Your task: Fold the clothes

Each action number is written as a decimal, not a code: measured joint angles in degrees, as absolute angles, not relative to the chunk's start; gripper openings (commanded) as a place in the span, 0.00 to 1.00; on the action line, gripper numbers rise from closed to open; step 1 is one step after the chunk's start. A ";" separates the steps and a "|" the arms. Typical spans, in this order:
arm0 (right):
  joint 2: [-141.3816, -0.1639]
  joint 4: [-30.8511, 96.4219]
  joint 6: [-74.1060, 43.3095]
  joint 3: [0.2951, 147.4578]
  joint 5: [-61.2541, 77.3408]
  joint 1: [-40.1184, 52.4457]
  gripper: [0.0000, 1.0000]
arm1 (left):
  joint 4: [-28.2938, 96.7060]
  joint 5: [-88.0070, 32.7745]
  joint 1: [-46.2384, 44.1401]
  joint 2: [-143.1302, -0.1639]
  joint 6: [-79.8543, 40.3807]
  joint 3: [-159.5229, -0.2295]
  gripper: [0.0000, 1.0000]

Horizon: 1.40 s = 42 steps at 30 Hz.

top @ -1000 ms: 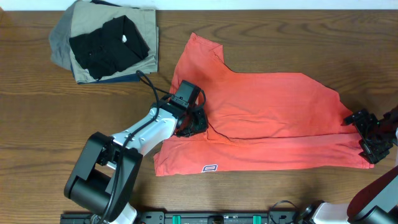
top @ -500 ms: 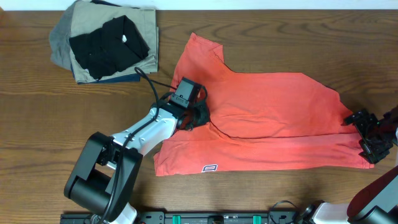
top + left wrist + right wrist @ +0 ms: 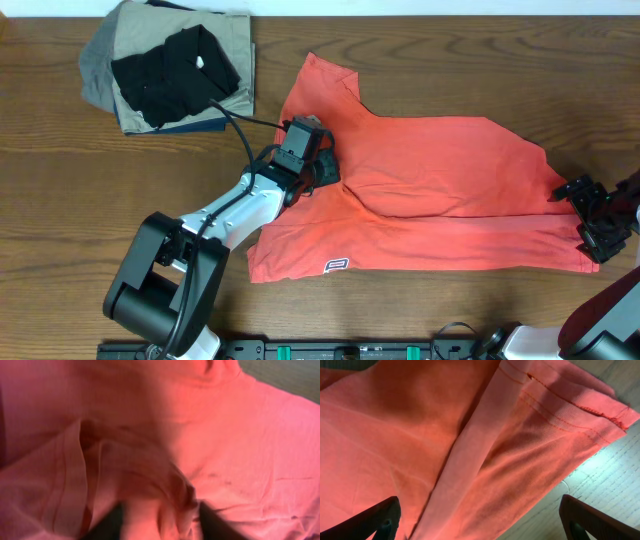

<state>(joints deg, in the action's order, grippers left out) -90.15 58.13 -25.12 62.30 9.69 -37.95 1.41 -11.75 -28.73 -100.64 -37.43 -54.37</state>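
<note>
The coral-red T-shirt (image 3: 440, 170) lies spread across the middle and right of the table, with a sleeve pointing to the back and its small hem logo (image 3: 337, 266) near the front edge. My left gripper (image 3: 322, 168) is on the shirt's left part, shut on a bunched fold of the cloth; in the left wrist view that fold (image 3: 150, 485) fills the space between the fingers (image 3: 160, 522). My right gripper (image 3: 592, 215) is at the shirt's right edge, open. In the right wrist view its fingers (image 3: 480, 520) straddle the folded cloth (image 3: 560, 405) without holding it.
A pile of folded garments (image 3: 170, 70), black on khaki, grey and navy, sits at the far left. The wooden table (image 3: 60, 200) shows bare to the left of the shirt and along the front. The left arm's cable runs beside the pile.
My left gripper has moved away from the front edge, toward the back, with the shirt fold in it, dragging the inner fold edge along. The right gripper has stayed put.
</note>
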 measured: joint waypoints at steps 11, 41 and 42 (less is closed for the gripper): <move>-89.84 59.94 -23.57 75.42 13.15 -37.93 0.99 | 4.19 -11.66 -27.64 -96.20 -34.41 -54.37 0.98; -89.45 59.68 -15.70 77.19 12.32 -15.44 0.99 | 25.26 -20.53 -11.86 -123.15 -0.43 -100.77 0.98; -89.45 59.99 -15.55 77.19 12.19 -15.44 0.99 | 24.58 -19.46 -11.88 -124.29 0.25 -100.77 0.98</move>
<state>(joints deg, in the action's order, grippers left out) -89.45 59.99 -15.55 77.19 12.19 -15.44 24.58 -19.46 -11.88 -124.29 0.25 -100.77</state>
